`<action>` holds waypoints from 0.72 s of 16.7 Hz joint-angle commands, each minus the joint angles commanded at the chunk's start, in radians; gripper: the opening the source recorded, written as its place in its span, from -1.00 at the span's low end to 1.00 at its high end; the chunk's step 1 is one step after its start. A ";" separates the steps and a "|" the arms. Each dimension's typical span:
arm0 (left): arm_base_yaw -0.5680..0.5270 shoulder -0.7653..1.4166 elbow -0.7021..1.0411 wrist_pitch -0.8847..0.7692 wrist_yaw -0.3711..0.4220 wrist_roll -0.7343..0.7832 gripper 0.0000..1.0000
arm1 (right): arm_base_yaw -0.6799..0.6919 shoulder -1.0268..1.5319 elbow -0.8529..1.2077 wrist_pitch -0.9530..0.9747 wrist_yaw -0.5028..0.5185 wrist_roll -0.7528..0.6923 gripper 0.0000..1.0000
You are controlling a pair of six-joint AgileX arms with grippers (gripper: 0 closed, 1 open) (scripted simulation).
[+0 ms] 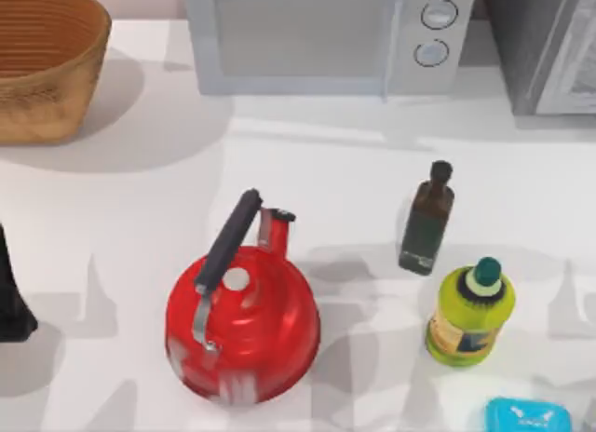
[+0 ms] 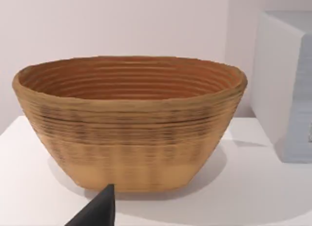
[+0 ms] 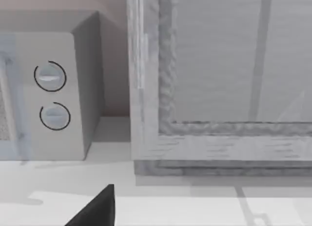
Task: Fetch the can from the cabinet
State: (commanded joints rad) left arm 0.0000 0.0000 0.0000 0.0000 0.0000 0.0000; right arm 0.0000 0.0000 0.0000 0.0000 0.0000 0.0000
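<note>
The can is hidden from view. The grey cabinet (image 1: pixel 549 50) stands at the table's back right corner. In the right wrist view its framed door (image 3: pixel 219 80) appears closed, and a dark part of my right gripper (image 3: pixel 97 209) sits low in front of it, some way off. My left arm (image 1: pixel 11 302) is parked at the table's left edge. A dark tip of my left gripper (image 2: pixel 97 211) faces the woven basket (image 2: pixel 129 123), and there is nothing in it.
A white microwave (image 1: pixel 326 36) stands at the back centre, left of the cabinet, and the basket (image 1: pixel 42 60) is at the back left. A red kettle (image 1: pixel 242 316), a dark bottle (image 1: pixel 426 218), a yellow-green bottle (image 1: pixel 470 311) and a blue object (image 1: pixel 526 416) occupy the front.
</note>
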 joint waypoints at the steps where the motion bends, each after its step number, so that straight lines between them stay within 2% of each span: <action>1: 0.000 0.000 0.000 0.000 0.000 0.000 1.00 | 0.000 0.000 0.000 0.000 0.000 0.000 1.00; 6: 0.000 0.000 0.000 0.000 0.000 0.000 1.00 | 0.015 0.088 0.106 -0.023 0.012 0.002 1.00; 12: 0.000 0.000 0.000 0.000 0.000 0.000 1.00 | 0.063 0.430 0.536 -0.131 0.062 0.007 1.00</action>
State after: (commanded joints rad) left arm 0.0000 0.0000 0.0000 0.0000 0.0000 0.0000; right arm 0.0629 0.4296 0.5360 -0.1306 0.0624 0.0068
